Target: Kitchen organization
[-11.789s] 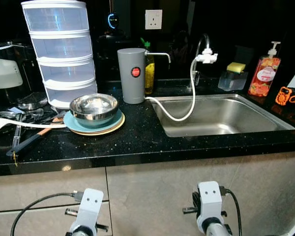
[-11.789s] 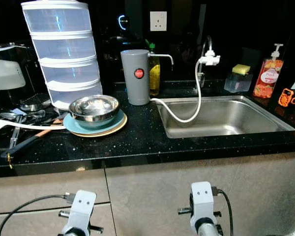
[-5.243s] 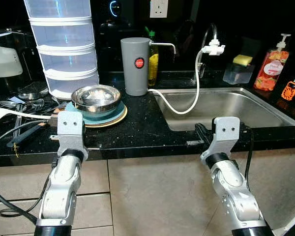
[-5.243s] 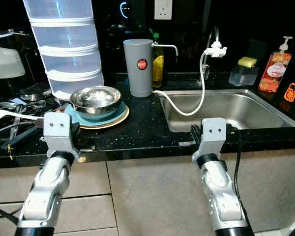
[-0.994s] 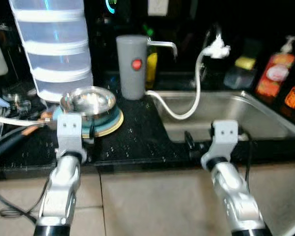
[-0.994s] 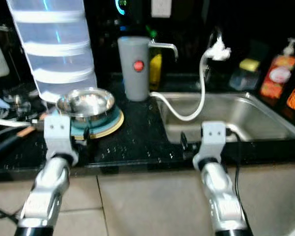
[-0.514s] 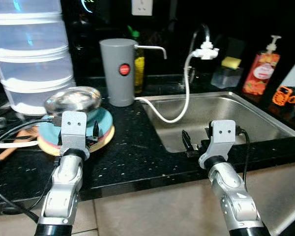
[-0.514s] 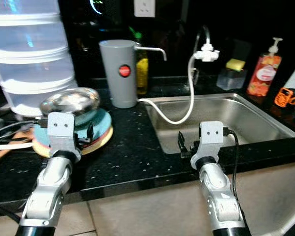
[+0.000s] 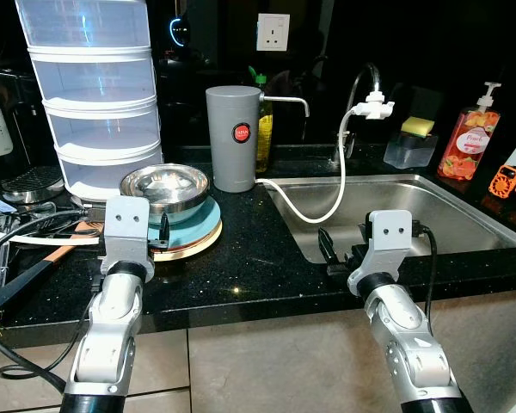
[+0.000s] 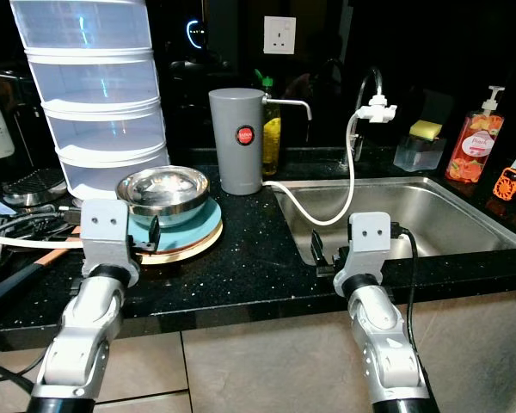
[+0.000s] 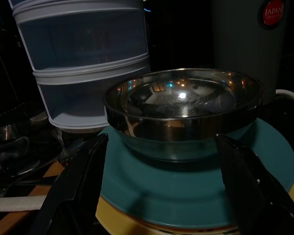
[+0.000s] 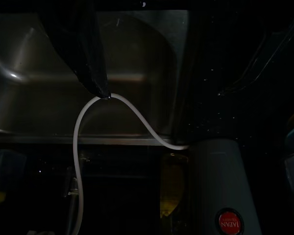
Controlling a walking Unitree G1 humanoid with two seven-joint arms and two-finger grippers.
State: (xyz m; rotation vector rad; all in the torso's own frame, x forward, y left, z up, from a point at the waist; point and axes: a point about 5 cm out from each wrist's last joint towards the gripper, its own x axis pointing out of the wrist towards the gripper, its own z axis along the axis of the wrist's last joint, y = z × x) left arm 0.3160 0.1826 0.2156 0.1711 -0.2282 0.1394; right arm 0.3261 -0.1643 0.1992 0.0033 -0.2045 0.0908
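I had the left gripper (image 11: 161, 196) spread wide and empty, its fingers either side of the steel bowl (image 9: 165, 182) but short of touching it. The bowl sat on a teal plate (image 9: 195, 229), which sat on a yellowish plate (image 9: 202, 248), the stack toward the counter's (image 9: 249, 267) left end, near the front edge, just in front of the tiered plastic container (image 9: 95, 95).

My handling read: thin polished steel, so light, stiff, not fragile, but slick. The fingers could skate on the curved wall. I'd have pinched across the rim, one finger inside and one outside, rather than squeezing the belly. The plates underneath are probably ceramic (breakable, and the teal one might drag along if the bowl sticks), so a straight lift looked safest.

Looks: a round mirror-finish bowl, shallow, nothing visible inside, reflections across the inner wall. Its rolled rim was wider than its base.

The right gripper (image 9: 344, 251) hovered over the counter's front edge by the sink (image 9: 464, 215), fingers apart, holding nothing. A grey canister (image 9: 233, 138) with a white hose (image 9: 340, 181) stood behind the stack, near the sink's left corner.
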